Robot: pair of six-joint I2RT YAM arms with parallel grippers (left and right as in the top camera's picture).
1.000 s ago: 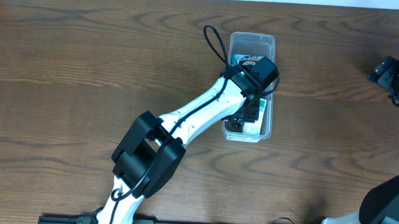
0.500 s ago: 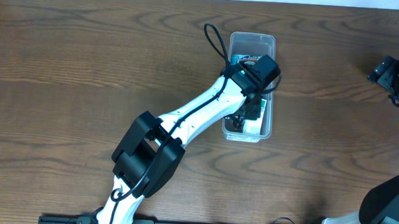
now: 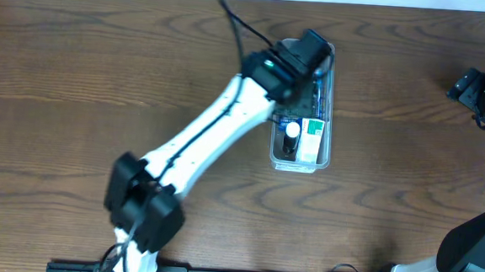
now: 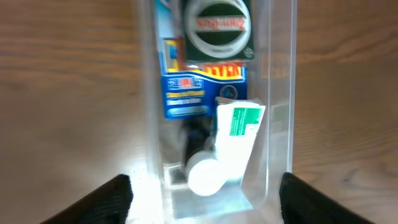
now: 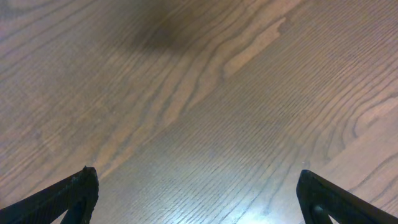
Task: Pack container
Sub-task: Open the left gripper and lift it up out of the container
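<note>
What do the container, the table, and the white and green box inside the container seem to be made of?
The container: clear, glossy plastic; its contents show through the walls. The table: wood or wood-look laminate, brown with grain lines, a soft sheen. The white and green box: probably printed cardboard, with flat faces and sharp edges.

1. Container (image 3: 328,124): clear plastic tub, long and narrow, with rounded corners and a rim.
2. Pose: upright, open top facing up.
3. Position: on the wooden table (image 3: 77,75), right of centre.
4. State: holds small packages (image 3: 311,138).
</note>
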